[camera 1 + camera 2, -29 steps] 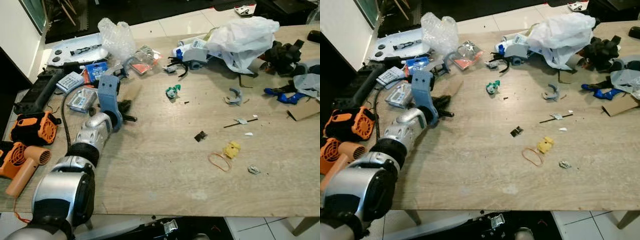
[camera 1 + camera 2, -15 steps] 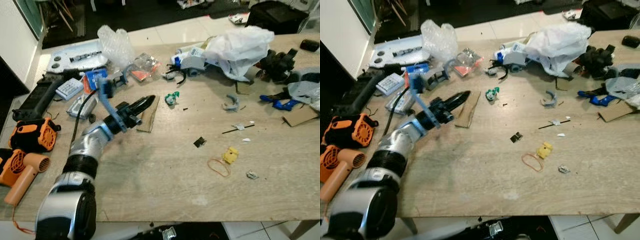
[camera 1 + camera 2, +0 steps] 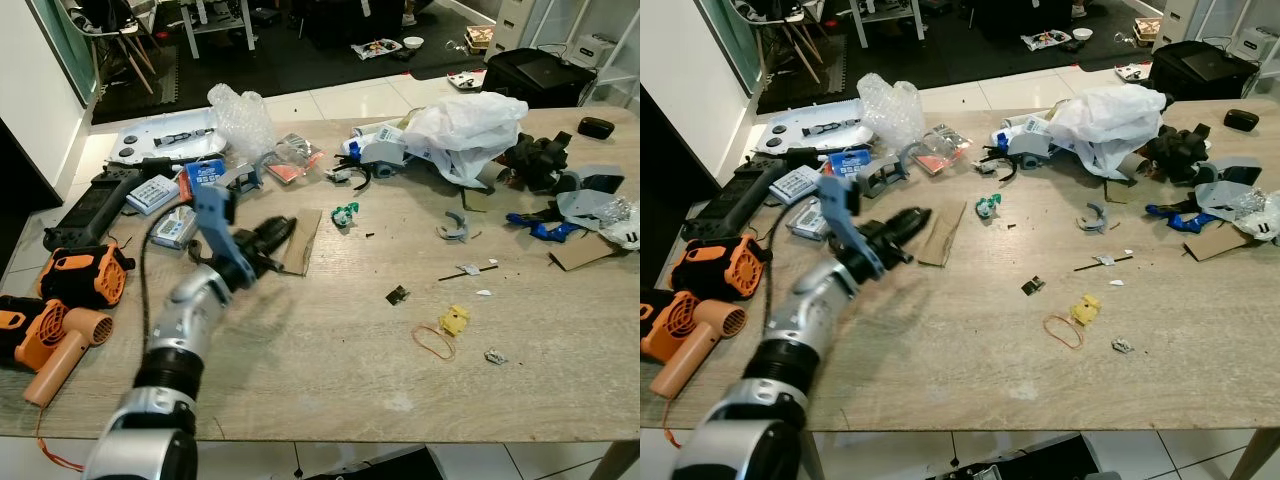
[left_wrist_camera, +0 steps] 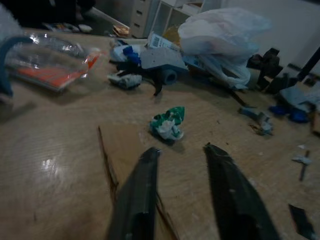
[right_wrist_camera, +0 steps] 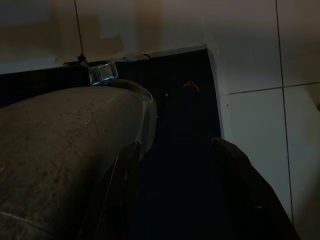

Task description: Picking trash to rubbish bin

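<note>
Across the middle of the frame, a cluttered wooden table [image 3: 330,370] with the left gripper [image 3: 275,240] hovering over it.

A white plastic bag [image 3: 465,120] lies at upper right, a bubble-wrap wad [image 3: 240,115] at upper left. Left of centre, a flat cardboard scrap [image 3: 302,240] lies under the gripper's fingers [image 4: 142,195], which are parted with nothing between them. Just beyond sits a crumpled green-and-white wrapper [image 4: 167,122]. Lower right of centre lie a rubber band [image 3: 432,340] and a yellow bit [image 3: 455,320]. The right gripper [image 5: 175,150] hangs idle, fingers apart, empty.
</note>
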